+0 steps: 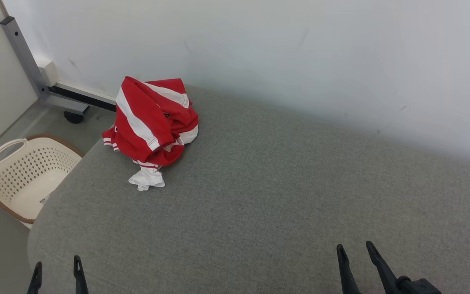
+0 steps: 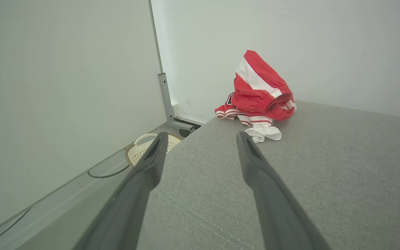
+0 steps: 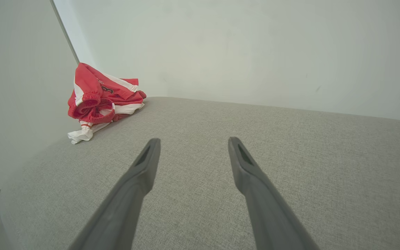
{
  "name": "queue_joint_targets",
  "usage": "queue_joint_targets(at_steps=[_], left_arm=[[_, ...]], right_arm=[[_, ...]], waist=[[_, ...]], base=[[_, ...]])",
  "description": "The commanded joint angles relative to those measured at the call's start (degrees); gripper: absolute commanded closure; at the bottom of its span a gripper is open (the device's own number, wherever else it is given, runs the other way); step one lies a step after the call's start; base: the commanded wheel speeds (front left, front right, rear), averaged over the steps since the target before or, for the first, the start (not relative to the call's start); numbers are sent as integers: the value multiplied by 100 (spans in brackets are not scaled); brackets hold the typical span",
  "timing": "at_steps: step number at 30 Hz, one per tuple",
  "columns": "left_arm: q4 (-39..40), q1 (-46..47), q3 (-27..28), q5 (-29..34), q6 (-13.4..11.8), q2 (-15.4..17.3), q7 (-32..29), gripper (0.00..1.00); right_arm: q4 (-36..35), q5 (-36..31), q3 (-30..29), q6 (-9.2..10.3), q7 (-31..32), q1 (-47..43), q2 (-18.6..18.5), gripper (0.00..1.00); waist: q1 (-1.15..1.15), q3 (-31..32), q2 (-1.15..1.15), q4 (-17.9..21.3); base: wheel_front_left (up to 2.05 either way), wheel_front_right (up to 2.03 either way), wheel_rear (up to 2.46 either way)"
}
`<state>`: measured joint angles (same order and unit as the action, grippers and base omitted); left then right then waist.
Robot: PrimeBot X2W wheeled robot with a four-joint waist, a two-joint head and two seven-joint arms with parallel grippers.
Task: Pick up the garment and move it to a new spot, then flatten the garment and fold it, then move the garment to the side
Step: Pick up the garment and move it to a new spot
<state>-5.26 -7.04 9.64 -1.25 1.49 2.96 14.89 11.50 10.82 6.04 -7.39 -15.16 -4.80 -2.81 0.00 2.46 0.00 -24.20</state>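
Left pincer, right pincer: long dark tapered fingers; slotted tips

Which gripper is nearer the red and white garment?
Left. The left gripper is short of the garment, which lies ahead and slightly right; the right gripper is farther, across the grey surface.

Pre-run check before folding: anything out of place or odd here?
Only the garment: it sits crumpled in a heap at the far left corner of the grey surface, reaching its left edge. Nothing spilled or damaged. Left gripper and right gripper are open, clear of it.
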Motion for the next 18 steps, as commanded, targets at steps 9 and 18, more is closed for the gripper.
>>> queue_joint_targets(at_steps=[9,18], left_arm=[[13,318,146,-158,43,-8,30,0],[-643,1702,592,-383,267,277,20,0]], right_arm=[[-48,-100,146,-19,-17,147,-13,0],[-244,-290,364,-19,-18,544,-16,0]], waist=[[0,-186,0,331],[0,-738,0,1141]], base=[[0,0,0],[0,0,0]])
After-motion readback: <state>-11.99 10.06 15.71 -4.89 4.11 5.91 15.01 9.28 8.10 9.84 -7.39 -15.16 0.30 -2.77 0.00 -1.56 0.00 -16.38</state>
